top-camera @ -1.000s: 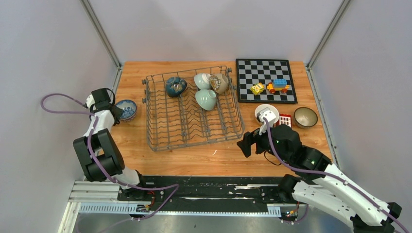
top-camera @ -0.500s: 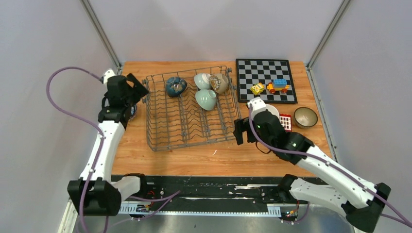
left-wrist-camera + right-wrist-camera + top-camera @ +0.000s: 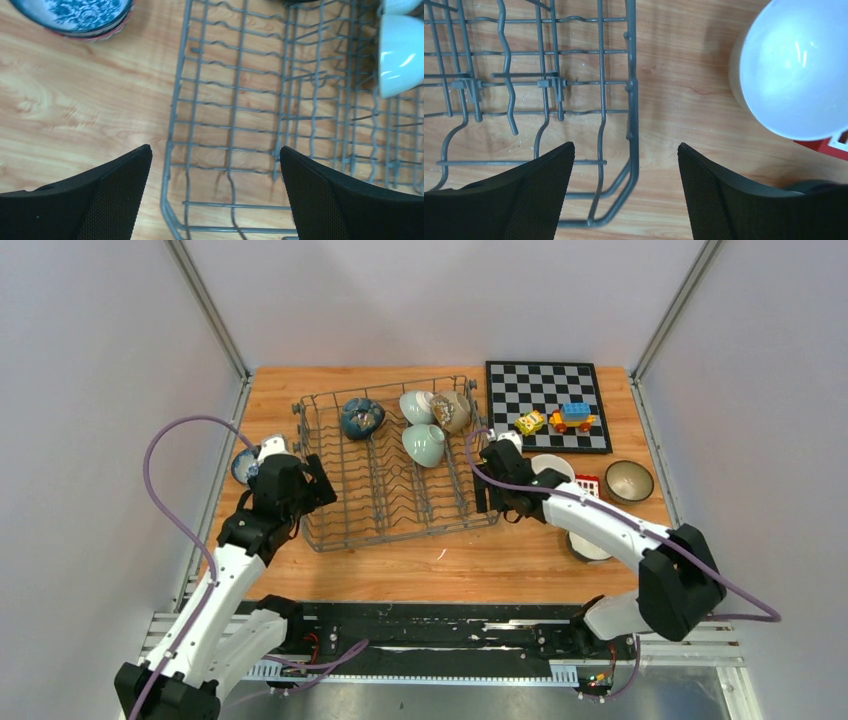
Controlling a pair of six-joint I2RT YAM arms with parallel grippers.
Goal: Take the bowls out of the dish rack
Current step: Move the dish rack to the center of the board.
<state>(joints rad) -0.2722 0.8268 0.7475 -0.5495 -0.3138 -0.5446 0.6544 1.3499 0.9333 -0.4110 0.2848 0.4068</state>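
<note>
The top view gives you the layout. The rack (image 3: 365,495) sits mid-table with four bowls among the prongs at its far end: a teal bowl (image 3: 361,417), a whitish bowl (image 3: 414,403), a brown bowl (image 3: 452,412), and a pale green bowl (image 3: 424,445) just in front of those two. On the table, a blue bowl (image 3: 242,465) lies just left of the rack, half hidden by your left arm (image 3: 235,565). A white bowl (image 3: 555,465) lies just right of the rack, partly under your right arm (image 3: 610,530), and a beige bowl (image 3: 629,481) sits farther right. A round rim (image 3: 588,546) shows under the right forearm, too covered to identify.

The wrist views show the fingers, which the top view blurs into black shapes. Your left gripper (image 3: 215,148) is spread wide and holds nothing. The rack's near-left corner wires lie under the gap, with the blue bowl at the upper left and the pale green bowl at the right edge. Your right gripper (image 3: 625,145) has its fingers apart too, a little narrower, and holds nothing. It sits over the rack's near-right corner, with the white bowl beside it on bare wood. You cannot tell whether the right gripper touches the wire.

A chessboard (image 3: 545,390) carrying toys (image 3: 572,417) sits at the far right. A red block (image 3: 587,486) lies between the white and beige bowls. Rows of prongs stand between each gripper and the racked bowls.
</note>
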